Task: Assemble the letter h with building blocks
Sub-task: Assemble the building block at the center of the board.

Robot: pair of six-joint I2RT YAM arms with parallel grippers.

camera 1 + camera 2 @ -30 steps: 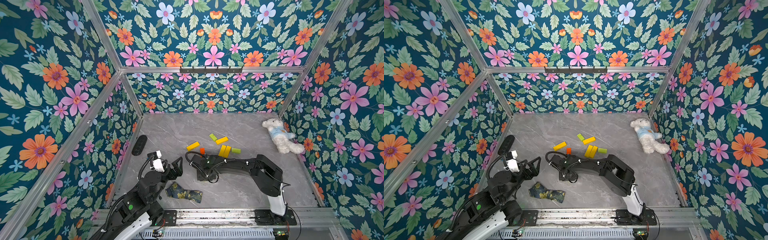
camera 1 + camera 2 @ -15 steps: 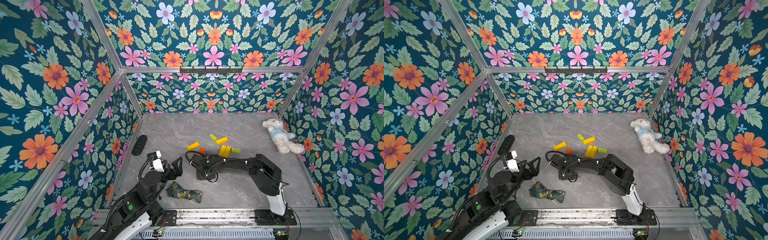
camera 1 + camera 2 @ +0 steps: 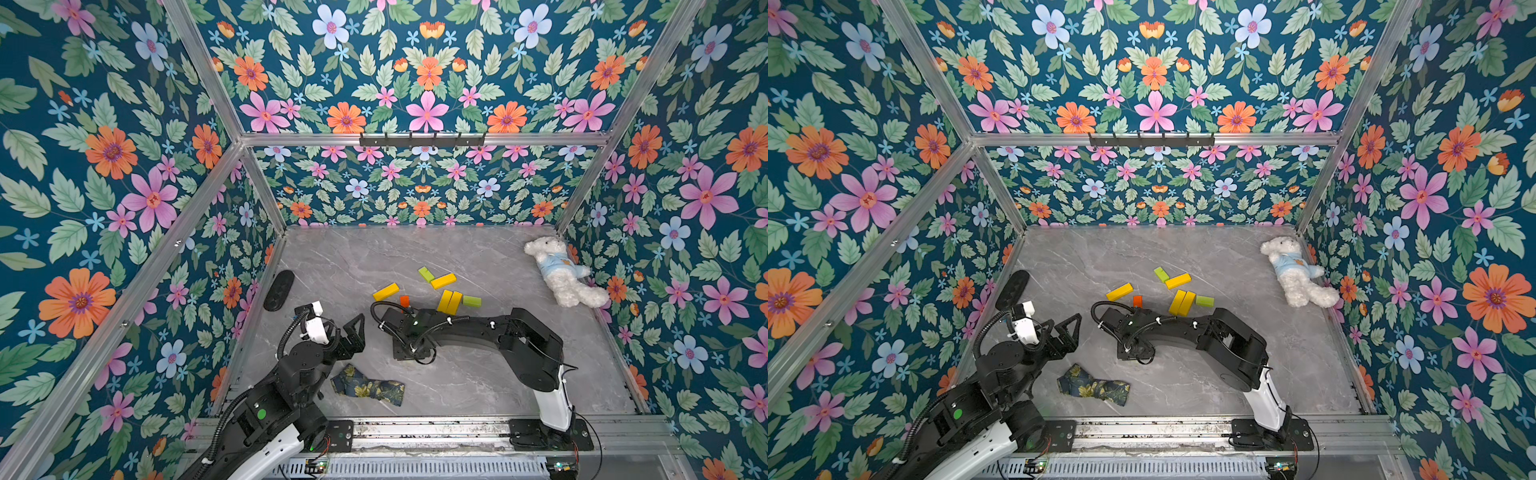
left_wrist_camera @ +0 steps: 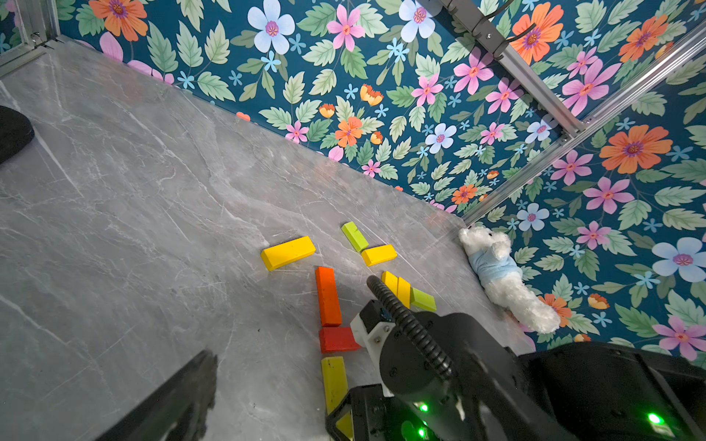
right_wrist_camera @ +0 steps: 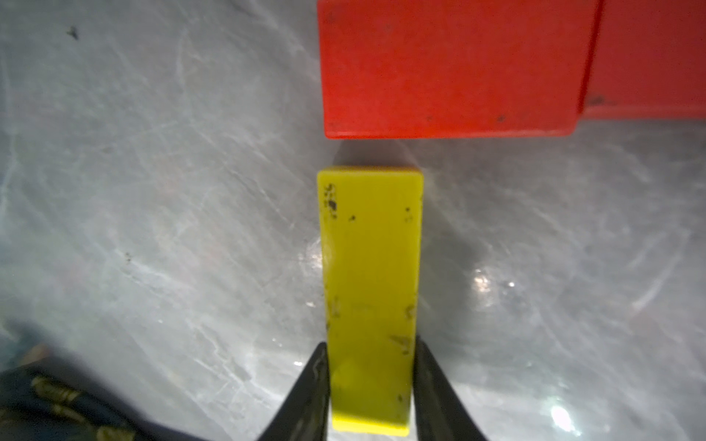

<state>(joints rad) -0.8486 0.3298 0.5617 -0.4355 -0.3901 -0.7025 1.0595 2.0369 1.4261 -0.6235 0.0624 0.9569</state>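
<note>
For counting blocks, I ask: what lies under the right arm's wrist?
An orange block, a red block and a yellow block show partly from the side; anything further under is covered.

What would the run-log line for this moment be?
left gripper: open, empty | right gripper: jaws flank yellow block, grip unclear | yellow block: gap to red block

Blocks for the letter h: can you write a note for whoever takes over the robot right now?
Left gripper: open, empty.
Right gripper: jaws either side of the yellow block; grip unclear.
Done: orange block, red block and that yellow one lie in a row, a small gap before the red.
Left: the rest of the h; spare blocks lie farther back.
</note>
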